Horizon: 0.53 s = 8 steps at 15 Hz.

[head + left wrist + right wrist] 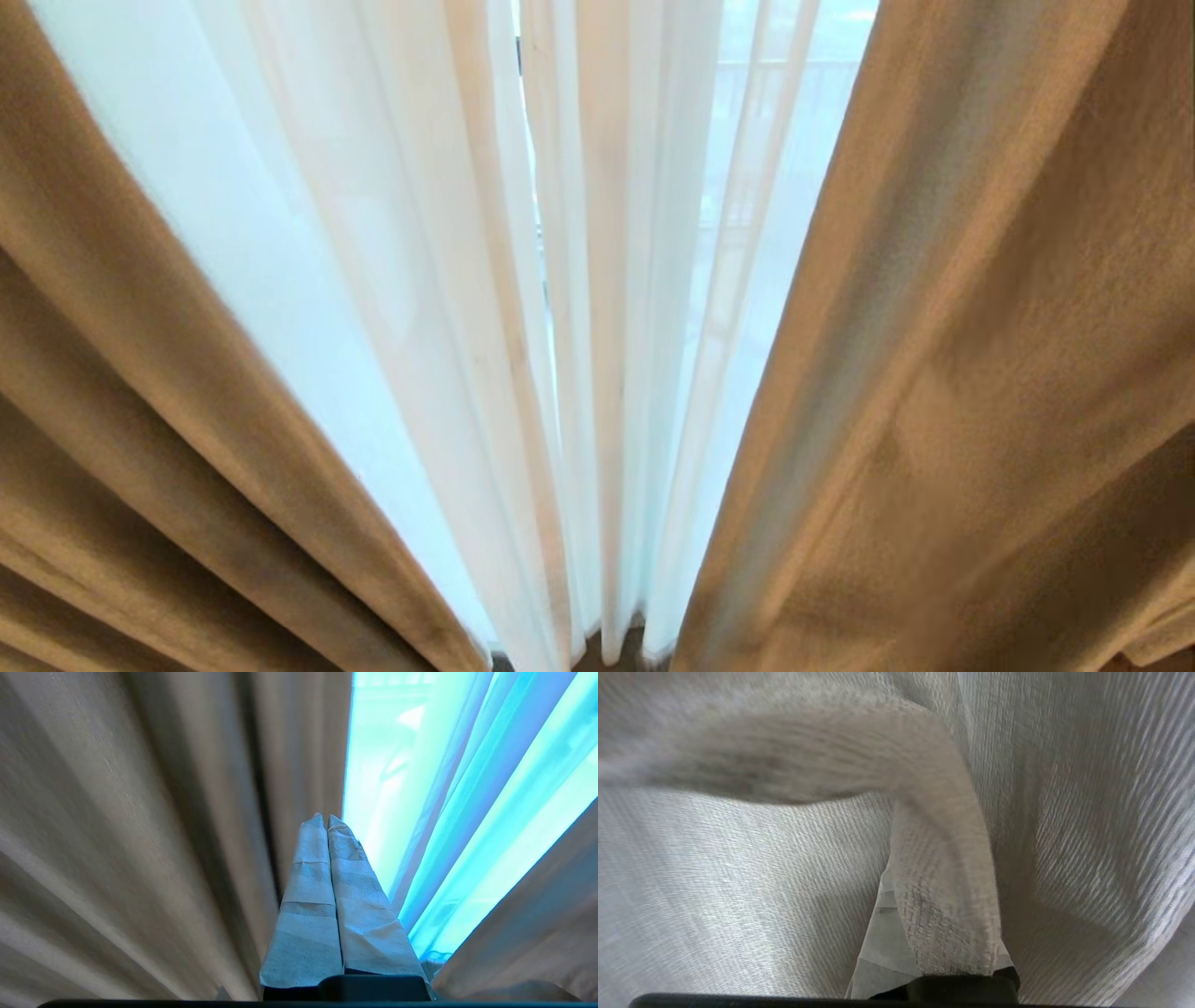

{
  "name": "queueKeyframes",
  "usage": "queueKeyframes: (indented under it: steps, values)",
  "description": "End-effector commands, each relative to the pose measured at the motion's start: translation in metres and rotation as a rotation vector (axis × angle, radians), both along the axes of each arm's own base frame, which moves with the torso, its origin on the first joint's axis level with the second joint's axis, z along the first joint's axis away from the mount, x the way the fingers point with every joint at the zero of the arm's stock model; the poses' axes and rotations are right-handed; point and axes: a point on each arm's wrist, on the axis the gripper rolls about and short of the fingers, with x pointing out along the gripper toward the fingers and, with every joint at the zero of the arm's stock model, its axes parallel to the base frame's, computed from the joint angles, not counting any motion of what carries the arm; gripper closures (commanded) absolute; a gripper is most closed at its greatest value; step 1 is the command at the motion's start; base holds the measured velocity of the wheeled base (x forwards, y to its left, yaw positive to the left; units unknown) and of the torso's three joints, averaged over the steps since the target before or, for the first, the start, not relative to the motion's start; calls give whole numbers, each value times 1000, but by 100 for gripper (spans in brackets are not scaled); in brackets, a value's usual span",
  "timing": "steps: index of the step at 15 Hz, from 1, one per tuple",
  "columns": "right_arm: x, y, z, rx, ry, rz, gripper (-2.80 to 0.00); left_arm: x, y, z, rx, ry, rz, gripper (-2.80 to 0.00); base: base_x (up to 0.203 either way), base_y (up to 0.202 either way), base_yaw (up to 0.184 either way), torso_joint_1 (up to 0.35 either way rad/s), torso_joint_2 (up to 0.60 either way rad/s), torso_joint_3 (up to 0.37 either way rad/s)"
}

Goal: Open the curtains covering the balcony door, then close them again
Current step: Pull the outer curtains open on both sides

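The thick beige drapes (980,373) hang parted to either side, and the white sheer (420,280) fills the gap between them, bright with daylight. The left gripper (324,820) points at the left drape's edge, its wrapped fingers pressed together. The right gripper (934,891) has a fold of the thick drape hanging over its fingers.

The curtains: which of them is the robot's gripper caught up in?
The thick beige curtain on the right. A fold of it drapes over the right gripper; the white sheers hang untouched.
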Motion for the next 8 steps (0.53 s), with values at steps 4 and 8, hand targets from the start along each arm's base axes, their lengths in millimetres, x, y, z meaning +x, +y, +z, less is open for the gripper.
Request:
queueKeyframes:
  steps: [4,8]
  values:
    - [-1,16,5,-19,-16,39,0,0,0,0,0,-1,0,0,0,0,0,0,0,0]
    - [-4,19,2,-19,-16,39,0,0,0,0,0,-1,0,0,0,0,0,0,0,0]
